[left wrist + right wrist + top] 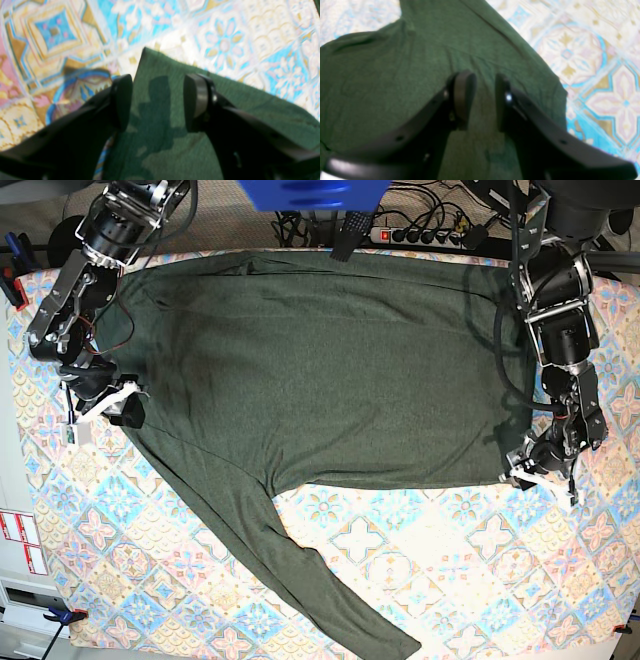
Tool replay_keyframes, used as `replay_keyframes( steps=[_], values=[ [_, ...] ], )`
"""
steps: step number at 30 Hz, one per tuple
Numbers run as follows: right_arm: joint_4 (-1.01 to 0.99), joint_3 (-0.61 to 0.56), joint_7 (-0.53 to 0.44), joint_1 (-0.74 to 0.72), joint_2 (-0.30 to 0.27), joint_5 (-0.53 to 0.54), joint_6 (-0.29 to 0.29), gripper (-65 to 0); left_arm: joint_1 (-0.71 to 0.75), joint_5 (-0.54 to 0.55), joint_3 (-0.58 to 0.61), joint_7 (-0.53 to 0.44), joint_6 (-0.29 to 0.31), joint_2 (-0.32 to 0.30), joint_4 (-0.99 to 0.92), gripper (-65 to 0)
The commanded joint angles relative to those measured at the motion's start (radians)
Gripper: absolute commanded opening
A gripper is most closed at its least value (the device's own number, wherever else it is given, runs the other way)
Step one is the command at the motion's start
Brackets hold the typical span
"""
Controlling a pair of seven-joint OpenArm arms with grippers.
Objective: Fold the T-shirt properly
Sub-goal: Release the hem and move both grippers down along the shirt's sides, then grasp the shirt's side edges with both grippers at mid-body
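Note:
The T-shirt [330, 370] is a dark green long-sleeved knit, spread flat across the patterned table with one sleeve [300, 580] running toward the front edge. My left gripper [518, 475] hangs at the shirt's lower right corner. In the left wrist view that gripper [157, 102] is open above the corner of the T-shirt [250, 105], with nothing between its fingers. My right gripper [128, 408] is at the shirt's left edge. Seen from the right wrist, this gripper [482, 100] has a narrow gap between its fingers and hovers over flat T-shirt [382, 75] fabric.
A colourful tiled tablecloth [420, 560] covers the table. A power strip [420, 235] and cables lie behind the far edge, and a blue object [310, 192] hangs at the top. Red tags [20, 540] sit at the left edge.

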State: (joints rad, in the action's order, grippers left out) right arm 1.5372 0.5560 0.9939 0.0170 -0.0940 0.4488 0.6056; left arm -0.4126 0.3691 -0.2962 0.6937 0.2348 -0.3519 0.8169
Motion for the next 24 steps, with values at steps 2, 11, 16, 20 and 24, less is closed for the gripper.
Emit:
replay_keyframes(
  steps=[2,11,16,20,24],
  values=[
    [0.016,0.002,-0.017,-0.010,-0.011,0.014,0.004,-48.0,-0.022,0.006,-0.001,-0.032,-0.028,-0.016,0.015,-31.7],
    [0.016,0.002,-0.017,-0.007,-0.011,0.014,0.004,-48.0,-0.021,-0.057,-0.001,-0.035,-0.067,0.009,0.015,-31.7],
    [0.016,0.002,-0.016,-0.007,0.001,0.014,0.004,-48.1,0.005,-0.057,-0.001,-0.041,-0.079,0.030,0.014,-31.7],
    [0.018,0.002,-0.016,-0.005,0.001,0.014,0.004,-48.1,0.034,-0.094,-0.001,-0.091,-0.079,0.047,0.014,-31.7],
    [0.018,0.002,-0.016,-0.005,0.001,0.014,0.004,-48.1,0.039,-0.123,-0.008,-0.104,-0.079,0.050,0.014,-31.7]
  ],
)
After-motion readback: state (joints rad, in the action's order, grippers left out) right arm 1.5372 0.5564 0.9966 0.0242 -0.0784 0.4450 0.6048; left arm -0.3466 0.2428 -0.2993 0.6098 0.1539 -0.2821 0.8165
